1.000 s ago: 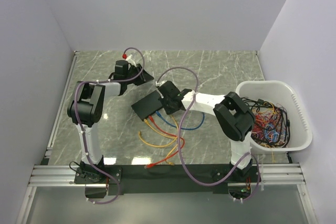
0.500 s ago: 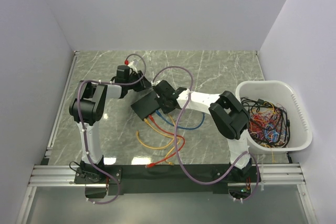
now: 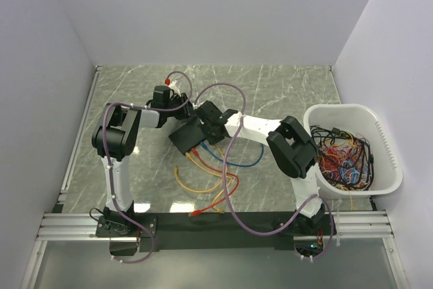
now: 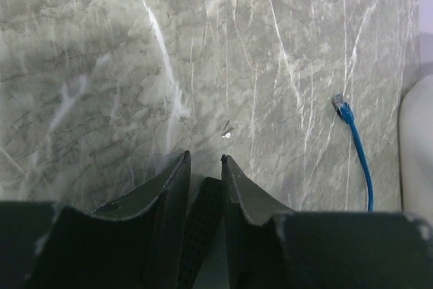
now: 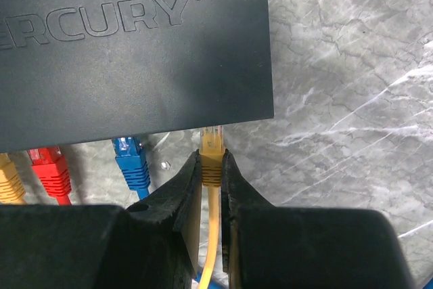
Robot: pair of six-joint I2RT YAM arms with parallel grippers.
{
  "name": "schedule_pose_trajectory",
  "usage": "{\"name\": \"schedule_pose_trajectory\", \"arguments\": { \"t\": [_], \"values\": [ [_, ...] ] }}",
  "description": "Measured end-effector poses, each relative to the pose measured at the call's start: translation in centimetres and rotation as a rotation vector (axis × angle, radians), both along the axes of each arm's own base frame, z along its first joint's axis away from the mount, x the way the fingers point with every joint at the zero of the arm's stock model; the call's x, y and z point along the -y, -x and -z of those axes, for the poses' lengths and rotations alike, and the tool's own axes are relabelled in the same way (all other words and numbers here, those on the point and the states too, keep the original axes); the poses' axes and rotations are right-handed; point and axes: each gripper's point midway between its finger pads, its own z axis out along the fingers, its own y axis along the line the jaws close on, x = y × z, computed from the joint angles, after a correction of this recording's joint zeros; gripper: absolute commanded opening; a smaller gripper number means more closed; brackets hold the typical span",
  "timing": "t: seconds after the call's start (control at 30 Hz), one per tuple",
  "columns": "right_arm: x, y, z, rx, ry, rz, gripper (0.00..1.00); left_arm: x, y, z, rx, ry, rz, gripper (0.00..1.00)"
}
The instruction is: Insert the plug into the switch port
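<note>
While the right gripper (image 5: pixel 211 167) pinches one yellow plug (image 5: pixel 212 150) beside three other plugs (image 5: pixel 132 164), the left gripper (image 4: pixel 205 158), grip unclear, has neared the one switch (image 5: pixel 135 45).

table (image 4: pixel 101 65): grey-green marble pattern, white veins running through it. switch (image 5: pixel 128 38): matte black, raised lettering in the same black. plug (image 5: pixel 212 150): yellow boot and yellow cable, clear tip. to its left along the switch's near edge: blue plug (image 5: pixel 132 164), red plug (image 5: pixel 51 170), orange-yellow plug (image 5: pixel 8 182). loose cable (image 4: pixel 358 153), right side: blue, clear tip. tub (image 3: pixel 387 157), far right: white. cable tangle (image 3: pixel 345 160) inside it: red, blue, black.
</note>
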Motion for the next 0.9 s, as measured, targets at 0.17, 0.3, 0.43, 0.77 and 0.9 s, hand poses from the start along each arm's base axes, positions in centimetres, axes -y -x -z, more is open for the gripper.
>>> {"name": "schedule_pose_trajectory", "arguments": {
  "t": [0.17,0.3,0.43,0.77,0.9],
  "values": [
    [-0.2,0.0,0.1,-0.008,0.005,-0.012,0.00,0.0,0.0,0.0,0.003,0.000,0.001,0.32],
    [-0.2,-0.1,0.1,-0.007,0.006,-0.015,0.00,0.0,0.0,0.0,0.010,0.001,0.000,0.32],
    [-0.2,-0.1,0.0,-0.006,0.005,-0.015,0.00,0.0,0.0,0.1,0.016,0.002,0.000,0.31],
    [-0.4,0.2,0.0,0.025,-0.032,-0.062,0.00,0.2,0.8,0.2,0.057,0.005,-0.002,0.30],
    [-0.3,0.9,-0.1,0.015,-0.050,-0.098,0.00,0.5,1.5,0.2,0.062,-0.005,-0.003,0.30]
  ]
}}
